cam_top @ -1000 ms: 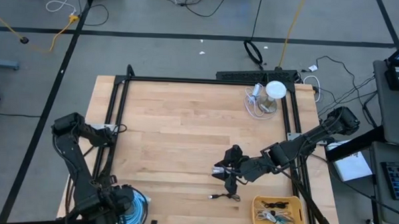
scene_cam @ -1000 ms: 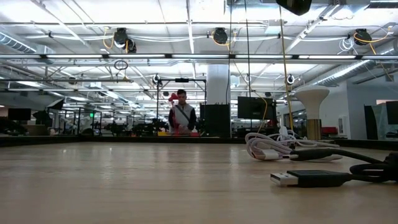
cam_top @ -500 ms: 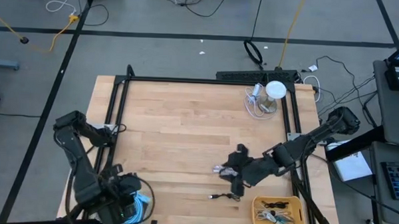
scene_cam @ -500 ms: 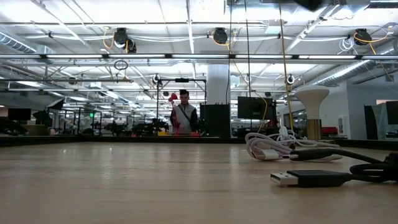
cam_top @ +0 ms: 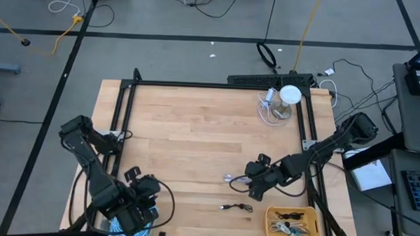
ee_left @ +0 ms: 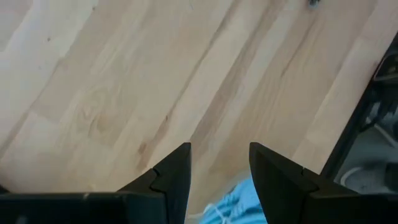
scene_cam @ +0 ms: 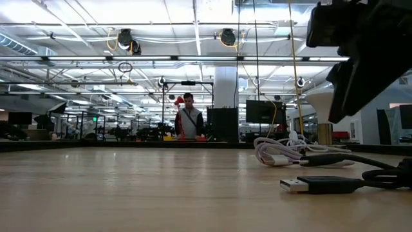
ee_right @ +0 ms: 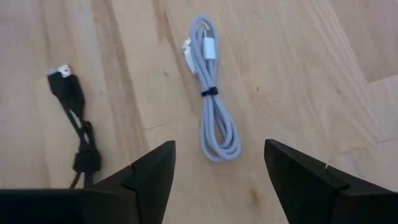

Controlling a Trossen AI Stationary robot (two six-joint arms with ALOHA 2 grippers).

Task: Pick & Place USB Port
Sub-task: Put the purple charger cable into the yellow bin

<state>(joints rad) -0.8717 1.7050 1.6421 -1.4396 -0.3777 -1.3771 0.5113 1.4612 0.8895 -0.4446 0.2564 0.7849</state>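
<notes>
A white bundled USB cable lies flat on the wooden table, small in the high view. A black USB cable lies beside it, nearer the table's near edge, with its plug on the wood. My right gripper hangs open above the white cable, slightly to its right; the low view shows it in the air. My left gripper is open over the near left part of the table, with something blue below it.
A yellow tray holding cables sits at the near right corner. A white round stand with a loose white cable is at the far right. A black frame borders the table. A person stands far back in the room.
My right gripper has shifted toward the table's right, turned about and come down into the low view. My left gripper has moved away from the near edge and toward the right, still above the blue coil. The cables have stayed put.
</notes>
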